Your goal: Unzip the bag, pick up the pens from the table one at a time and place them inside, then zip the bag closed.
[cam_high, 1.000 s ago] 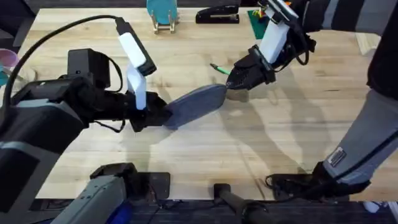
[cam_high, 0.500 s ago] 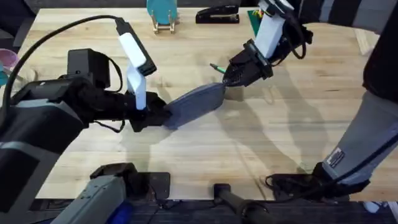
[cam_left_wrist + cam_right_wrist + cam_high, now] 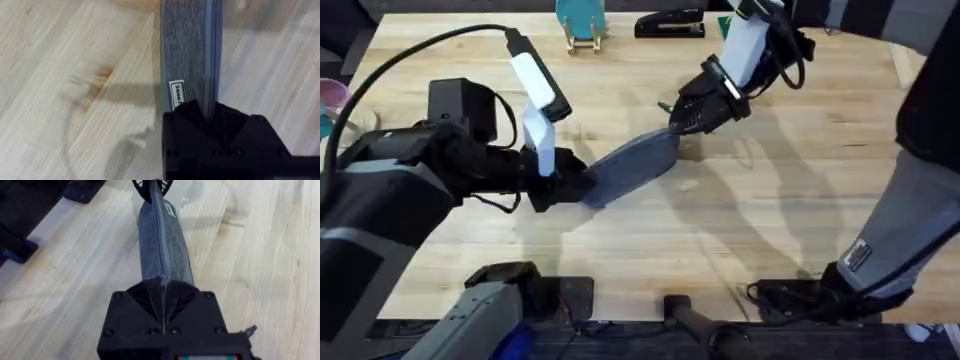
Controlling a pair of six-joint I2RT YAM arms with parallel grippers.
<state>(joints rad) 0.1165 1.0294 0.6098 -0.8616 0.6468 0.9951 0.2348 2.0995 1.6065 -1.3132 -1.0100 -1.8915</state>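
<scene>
The blue-grey bag (image 3: pixel 632 163) lies stretched between my two grippers on the wood table (image 3: pixel 770 230), its zipper line running along the top and looking closed. My left gripper (image 3: pixel 566 186) is shut on the bag's near-left end; in the left wrist view its fingers (image 3: pixel 209 114) pinch the fabric (image 3: pixel 187 50) beside a small white label. My right gripper (image 3: pixel 684 122) is shut on the bag's far-right end, and the pouch (image 3: pixel 162 245) runs away from it (image 3: pixel 162 287) toward the left gripper (image 3: pixel 152 186). A short bit of a pen (image 3: pixel 664 104) peeks out by the right gripper.
A black stapler (image 3: pixel 670 22) and a teal object on a wooden stand (image 3: pixel 582 25) sit along the far edge. A green item (image 3: pixel 728 26) lies behind the right arm. A black box (image 3: pixel 460 100) is part of the left arm. Bare wood spreads across the near right.
My right gripper has moved up and to the left, carrying the bag's right end with it and covering most of the green pen. The left gripper has stayed put.
</scene>
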